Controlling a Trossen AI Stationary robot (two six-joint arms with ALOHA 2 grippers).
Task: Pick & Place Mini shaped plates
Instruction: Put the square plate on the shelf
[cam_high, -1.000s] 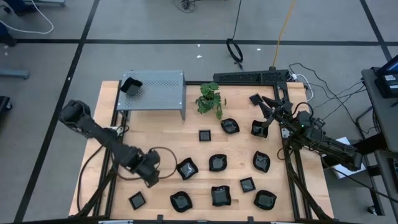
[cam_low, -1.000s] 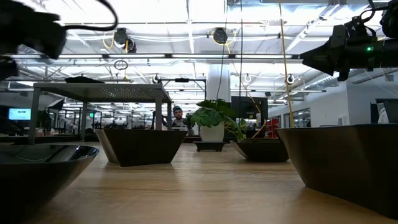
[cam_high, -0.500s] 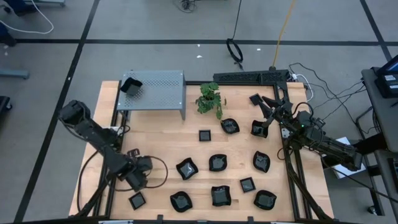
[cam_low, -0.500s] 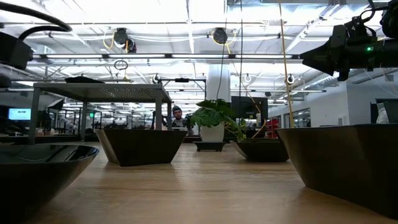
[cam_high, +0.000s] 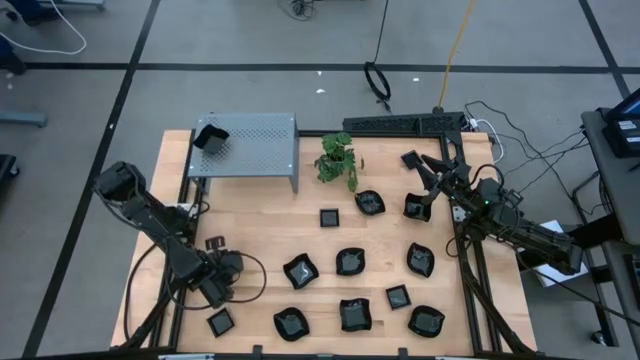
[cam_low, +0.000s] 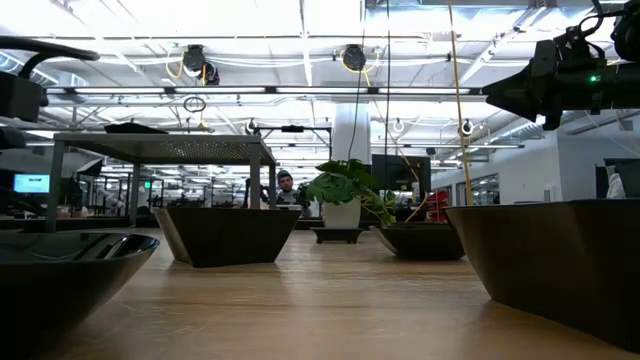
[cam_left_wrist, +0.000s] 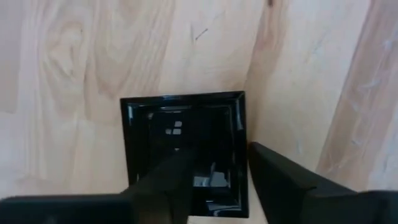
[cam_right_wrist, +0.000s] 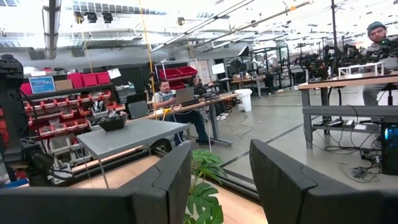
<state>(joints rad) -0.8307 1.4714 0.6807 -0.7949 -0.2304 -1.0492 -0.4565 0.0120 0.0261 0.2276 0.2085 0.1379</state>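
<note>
Since a second ago our left hand (cam_high: 215, 290) has swung away from the wavy-edged black dish (cam_high: 300, 271) to hover over the small square glossy black dish (cam_left_wrist: 184, 151) at the wooden tabletop's (cam_high: 260, 215) front-left corner, fingers parted narrowly. We should drop straight down so one finger lands inside the rim and one outside, then pinch. Our right hand (cam_high: 423, 185) waits open above the back-right dishes.
</note>
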